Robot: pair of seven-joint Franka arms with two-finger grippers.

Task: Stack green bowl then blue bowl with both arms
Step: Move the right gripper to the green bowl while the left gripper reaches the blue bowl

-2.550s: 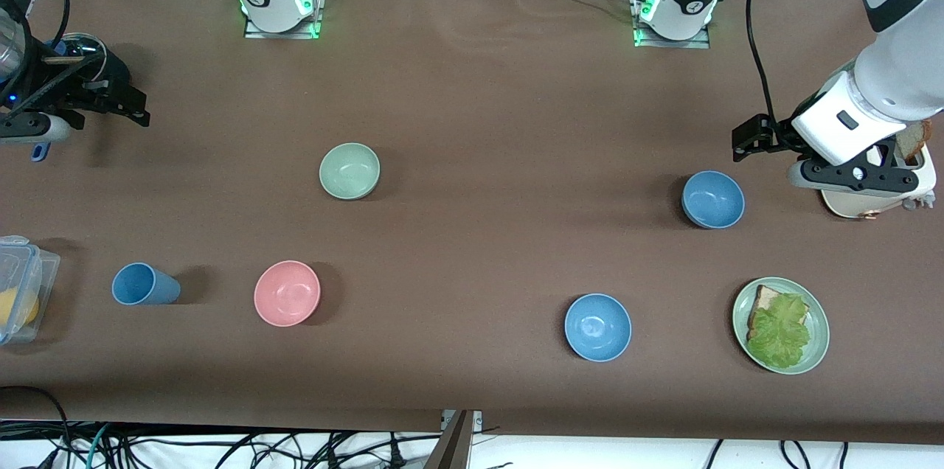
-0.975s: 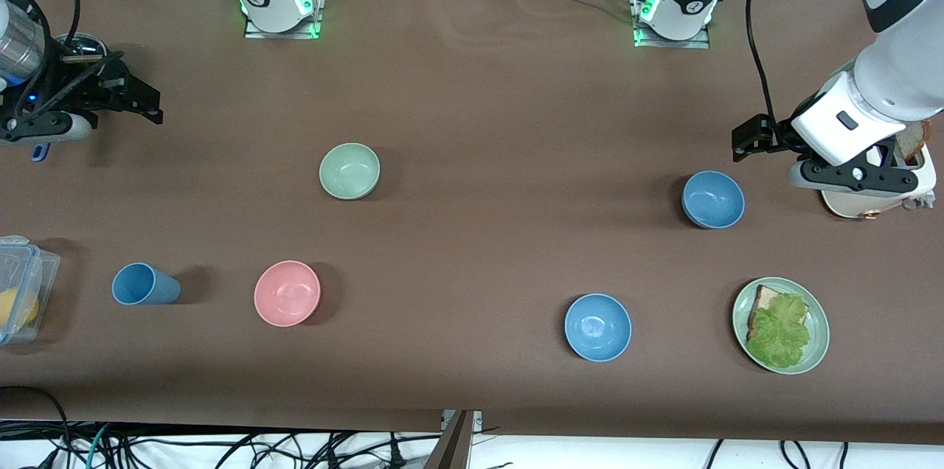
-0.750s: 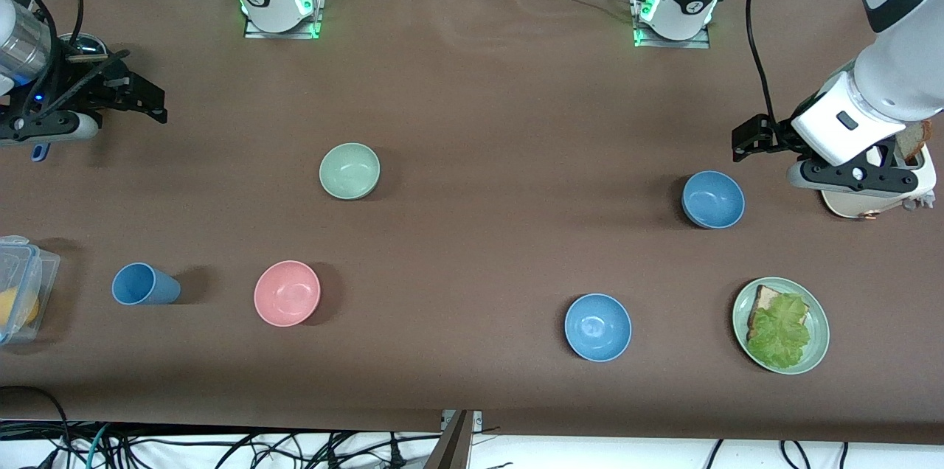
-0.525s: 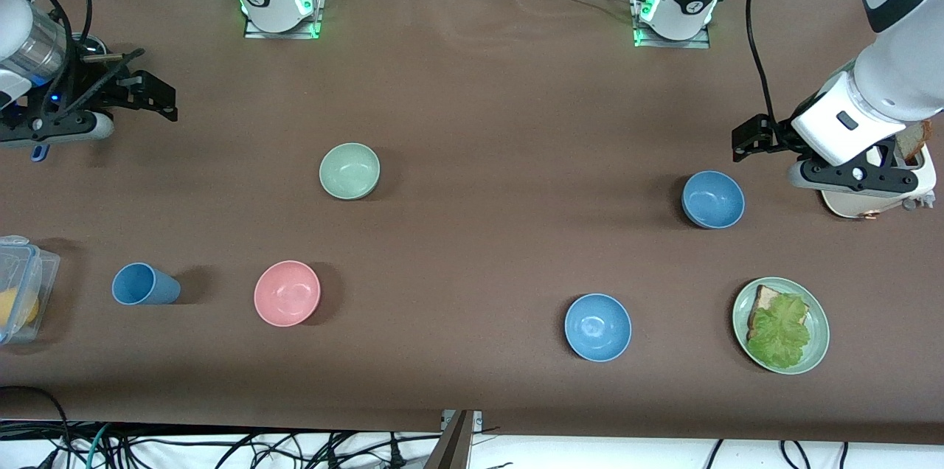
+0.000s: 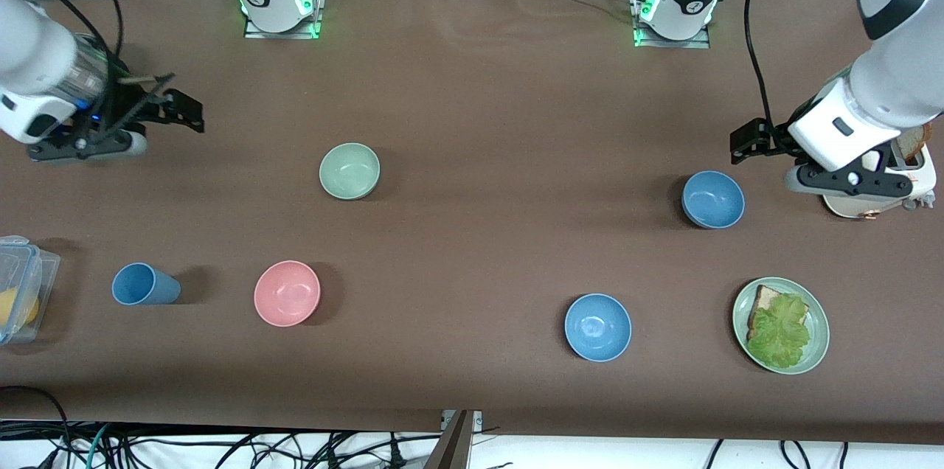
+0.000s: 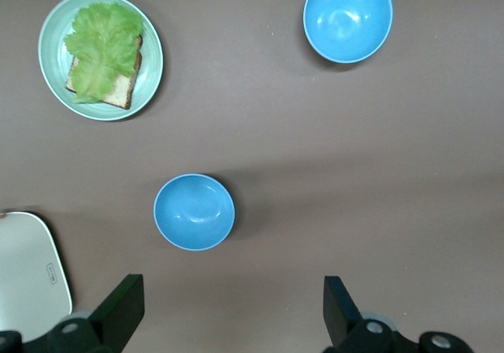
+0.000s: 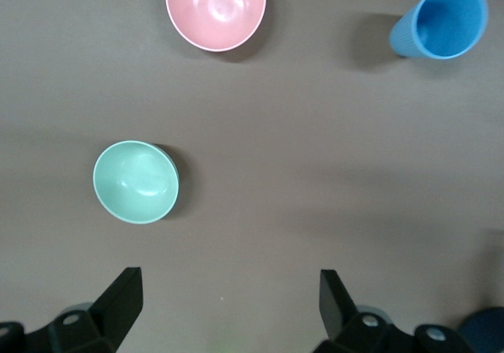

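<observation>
At the right arm's end of the table sits a clear lidded box [image 5: 18, 285]; a blue cup [image 5: 144, 285] lies beside it, a pink bowl [image 5: 287, 293] next along; the green bowl [image 5: 349, 170] rests at about one o'clock from the pink one, nothing around it or on top of it. Toward the left arm's end, one blue bowl [image 5: 712, 199] sits at one o'clock from its twin [image 5: 597, 327]; a green plate [image 5: 781, 326] with bread and lettuce lies at five o'clock from the first. Since a moment ago my right gripper [image 5: 181, 109] has swung inward over bare table toward the green bowl, fingers spread wide, empty; my left gripper [image 5: 745, 142] has barely stirred, waiting over bare table beside the farther blue bowl, fingers apart, empty.
</observation>
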